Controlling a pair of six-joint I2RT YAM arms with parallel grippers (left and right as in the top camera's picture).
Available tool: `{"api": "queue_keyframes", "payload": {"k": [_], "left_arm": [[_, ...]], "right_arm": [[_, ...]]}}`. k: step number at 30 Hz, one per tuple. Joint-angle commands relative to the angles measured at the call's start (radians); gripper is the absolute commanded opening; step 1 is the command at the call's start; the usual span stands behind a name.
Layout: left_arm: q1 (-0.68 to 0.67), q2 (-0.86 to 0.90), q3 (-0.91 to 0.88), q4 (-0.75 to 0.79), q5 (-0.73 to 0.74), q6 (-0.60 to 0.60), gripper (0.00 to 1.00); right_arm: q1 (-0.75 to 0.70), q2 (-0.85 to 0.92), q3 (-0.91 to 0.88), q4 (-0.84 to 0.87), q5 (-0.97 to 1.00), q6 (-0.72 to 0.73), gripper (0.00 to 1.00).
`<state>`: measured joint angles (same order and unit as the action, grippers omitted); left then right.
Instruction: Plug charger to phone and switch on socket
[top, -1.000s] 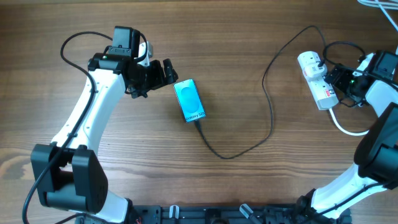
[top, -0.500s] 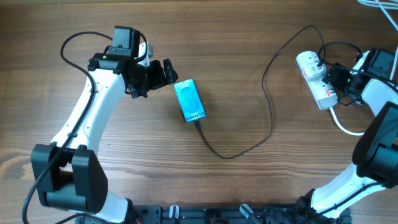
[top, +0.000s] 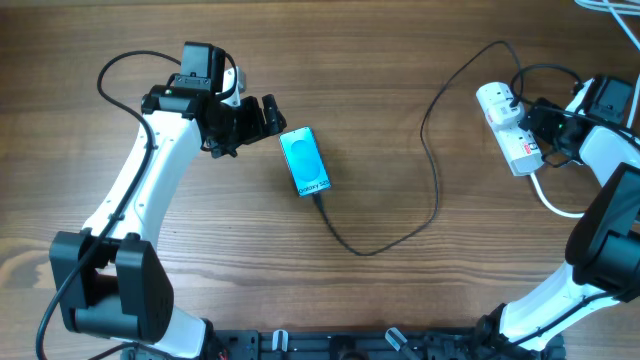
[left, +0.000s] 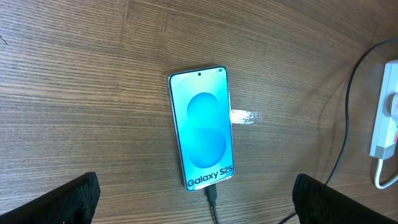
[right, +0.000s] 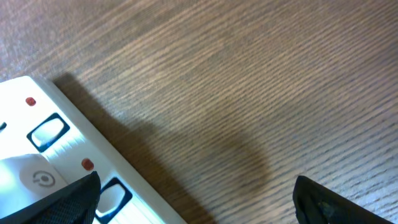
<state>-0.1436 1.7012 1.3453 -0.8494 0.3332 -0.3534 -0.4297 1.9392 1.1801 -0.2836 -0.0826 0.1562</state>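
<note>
The phone (top: 304, 162) lies flat mid-table with its cyan screen up; in the left wrist view the phone (left: 201, 127) reads "Galaxy S25". The charger's black cable (top: 437, 190) loops from the phone's near end to the socket (top: 508, 128), a white power strip at the right. Its connector (left: 211, 194) sits in the phone's bottom edge. My left gripper (top: 262, 118) hovers open just left of the phone, and its fingers (left: 68, 199) straddle nothing. My right gripper (top: 540, 125) is open over the strip's right side. One finger (right: 68, 202) overlaps the socket (right: 56, 155) by a rocker switch (right: 115, 196).
A thick white cord (top: 555, 205) curls from the strip toward the right arm. More white cables (top: 610, 10) cross the far right corner. Red marks (right: 87, 164) sit beside the switches. Both arm bases stand at the near table edge.
The right gripper has shifted slightly toward the far side over the power strip. The left arm, the phone and the cable have not moved.
</note>
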Motion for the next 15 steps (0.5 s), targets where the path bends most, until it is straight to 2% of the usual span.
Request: {"api": "queue_keyframes", "payload": {"k": [1,15], "left_arm": [[0.002,-0.013,0.000,0.000,-0.010,0.006,1.00],[0.002,-0.013,0.000,0.000,-0.010,0.006,1.00]], "right_arm": [[0.005,0.006,-0.011,-0.028,-0.022,-0.030,1.00],[0.007,0.066,-0.011,-0.069,-0.023,-0.079,1.00]]}}
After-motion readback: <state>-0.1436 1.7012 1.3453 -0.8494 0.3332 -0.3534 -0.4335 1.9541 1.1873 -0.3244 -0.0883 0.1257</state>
